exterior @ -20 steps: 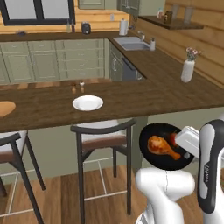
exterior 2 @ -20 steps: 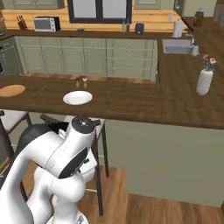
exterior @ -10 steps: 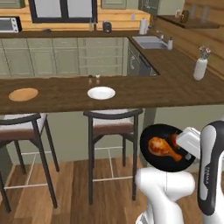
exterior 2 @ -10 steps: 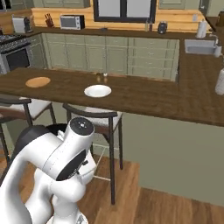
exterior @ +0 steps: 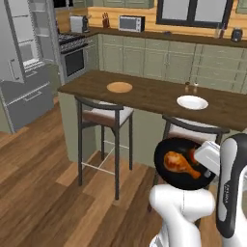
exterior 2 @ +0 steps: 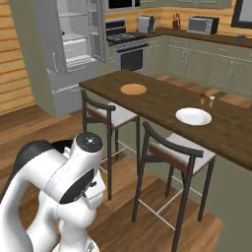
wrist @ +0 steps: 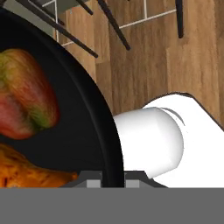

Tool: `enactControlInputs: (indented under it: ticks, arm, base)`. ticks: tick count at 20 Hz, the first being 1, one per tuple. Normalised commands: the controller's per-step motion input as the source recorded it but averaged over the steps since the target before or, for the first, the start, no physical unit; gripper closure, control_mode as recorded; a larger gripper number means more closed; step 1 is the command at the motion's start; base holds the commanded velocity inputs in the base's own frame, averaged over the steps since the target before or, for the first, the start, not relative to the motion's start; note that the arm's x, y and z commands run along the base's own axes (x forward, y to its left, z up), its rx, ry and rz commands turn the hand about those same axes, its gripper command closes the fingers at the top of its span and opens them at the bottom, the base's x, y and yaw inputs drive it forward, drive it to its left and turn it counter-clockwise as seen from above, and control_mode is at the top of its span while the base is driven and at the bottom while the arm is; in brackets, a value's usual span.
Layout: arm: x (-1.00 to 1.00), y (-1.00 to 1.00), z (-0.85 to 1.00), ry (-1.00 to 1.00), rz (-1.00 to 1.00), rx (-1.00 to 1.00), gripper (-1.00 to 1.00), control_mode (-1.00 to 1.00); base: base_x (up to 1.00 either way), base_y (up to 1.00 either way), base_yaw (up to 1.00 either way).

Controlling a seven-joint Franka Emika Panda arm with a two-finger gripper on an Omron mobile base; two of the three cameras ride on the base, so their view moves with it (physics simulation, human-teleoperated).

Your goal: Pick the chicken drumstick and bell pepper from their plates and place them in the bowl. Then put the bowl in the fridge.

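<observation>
I see my gripper clamped tight on the black bowl's rim, drumstick and pepper inside.

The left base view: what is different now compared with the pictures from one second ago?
The whole scene has shifted because the base turned: the open fridge and stove have come into view, and the sink corner is gone. The things themselves did not move. The gripper stays shut on the rim of the bowl, with the chicken drumstick and bell pepper inside. Both plates remain bare on the counter.
</observation>
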Motion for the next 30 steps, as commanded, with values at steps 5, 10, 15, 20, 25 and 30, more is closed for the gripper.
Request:
enactControlInputs:
  ticks: [5,10,15,20,25,30]
  arm:
    - [0.00,0.00,0.00,0.00,0.00,0.00,1.00,1.00]
    - [0.00,0.00,0.00,0.00,0.00,0.00,1.00,1.00]
    - [0.00,0.00,0.00,0.00,0.00,0.00,1.00,1.00]
    - [0.00,0.00,0.00,0.00,0.00,0.00,1.00,1.00]
    - [0.00,0.00,0.00,0.00,0.00,0.00,1.00,1.00]
    - [0.00,0.00,0.00,0.00,0.00,0.00,1.00,1.00]
  base:
    - [0.12,0.41,0.56]
    - [0.93,1.00,0.09]
    - [1.00,0.91,0.00]
    - [1.00,0.94,-0.11]
    - [1.00,0.76,-0.27]
    - [1.00,0.88,-0.42]
